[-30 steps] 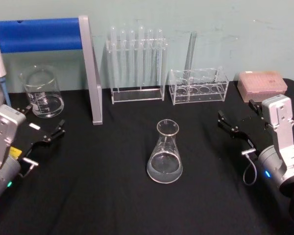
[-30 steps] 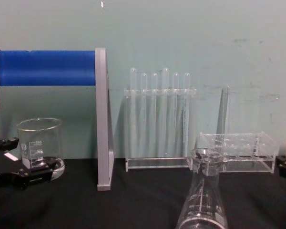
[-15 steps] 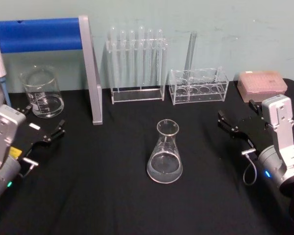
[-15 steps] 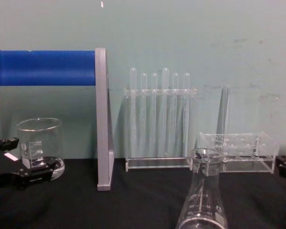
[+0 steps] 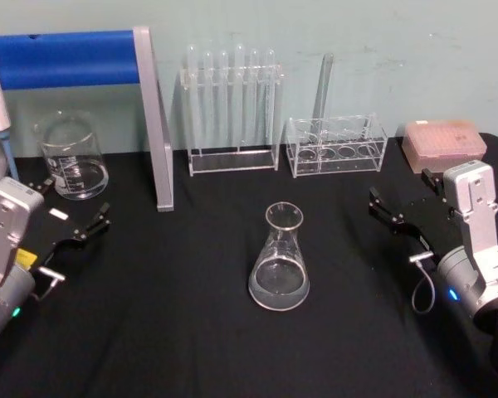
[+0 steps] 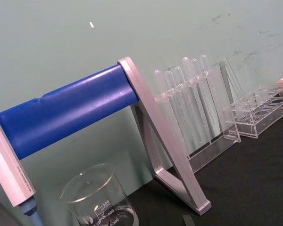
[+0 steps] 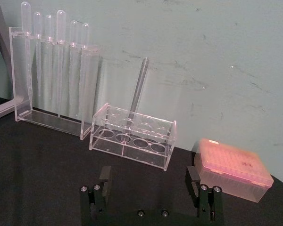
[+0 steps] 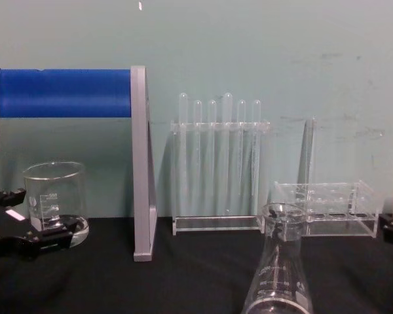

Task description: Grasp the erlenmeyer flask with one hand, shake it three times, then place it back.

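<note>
Head view, erlenmeyer flask (image 5: 279,259) upright, seemingly empty, both grippers apart, open

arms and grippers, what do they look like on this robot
Both arms end in silver-grey metal wrist housings with black jointed grippers. The left gripper carries a small white label and a yellow sticker on its housing. The right gripper has a thin looped grey cable and a blue light.

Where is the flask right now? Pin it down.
In the head view the flask stands upright on the black table, near the middle, in front of the two clear racks and between the left claw and the right claw, touching neither.
</note>
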`<state>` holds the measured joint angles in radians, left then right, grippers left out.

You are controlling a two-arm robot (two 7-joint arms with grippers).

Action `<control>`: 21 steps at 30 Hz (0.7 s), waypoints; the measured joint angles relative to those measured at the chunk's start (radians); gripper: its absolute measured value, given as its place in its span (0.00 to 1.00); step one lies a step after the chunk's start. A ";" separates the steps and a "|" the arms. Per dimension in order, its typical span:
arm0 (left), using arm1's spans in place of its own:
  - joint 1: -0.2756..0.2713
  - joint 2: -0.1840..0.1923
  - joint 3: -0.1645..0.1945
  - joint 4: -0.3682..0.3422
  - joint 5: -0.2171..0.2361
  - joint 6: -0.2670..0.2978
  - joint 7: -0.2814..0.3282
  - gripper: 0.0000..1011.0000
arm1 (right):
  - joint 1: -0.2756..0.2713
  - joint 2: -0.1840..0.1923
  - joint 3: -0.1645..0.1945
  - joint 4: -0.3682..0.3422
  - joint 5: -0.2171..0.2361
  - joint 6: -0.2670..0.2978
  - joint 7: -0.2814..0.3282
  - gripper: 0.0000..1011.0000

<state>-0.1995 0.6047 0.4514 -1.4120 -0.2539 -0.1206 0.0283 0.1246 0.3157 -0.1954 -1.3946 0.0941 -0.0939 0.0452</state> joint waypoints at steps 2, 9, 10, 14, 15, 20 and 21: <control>0.000 0.000 0.000 0.000 0.000 0.000 0.000 0.99 | 0.000 0.000 0.000 0.000 0.000 0.000 0.000 0.99; 0.000 0.000 0.000 0.000 0.000 0.000 0.000 0.99 | 0.000 0.000 0.000 0.000 0.000 0.000 0.000 0.99; 0.000 0.000 0.000 0.000 0.000 0.000 0.000 0.99 | 0.000 0.000 0.000 0.000 0.000 0.000 0.000 0.99; 0.000 0.000 0.000 0.000 0.000 0.000 0.000 0.99 | 0.000 0.000 0.000 0.000 0.000 0.000 0.000 0.99; 0.000 0.000 0.000 0.000 0.000 0.000 0.000 0.99 | 0.000 0.000 0.000 0.000 0.000 0.000 0.000 0.99; 0.000 0.000 0.000 0.000 0.000 0.000 0.000 0.99 | 0.000 0.000 0.000 0.000 0.000 0.000 0.000 0.99; 0.000 0.000 0.000 0.000 0.000 0.000 0.000 0.99 | 0.000 0.000 0.000 0.000 0.000 0.000 0.000 0.99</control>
<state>-0.1995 0.6047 0.4514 -1.4120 -0.2539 -0.1205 0.0283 0.1246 0.3156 -0.1954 -1.3947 0.0941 -0.0939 0.0452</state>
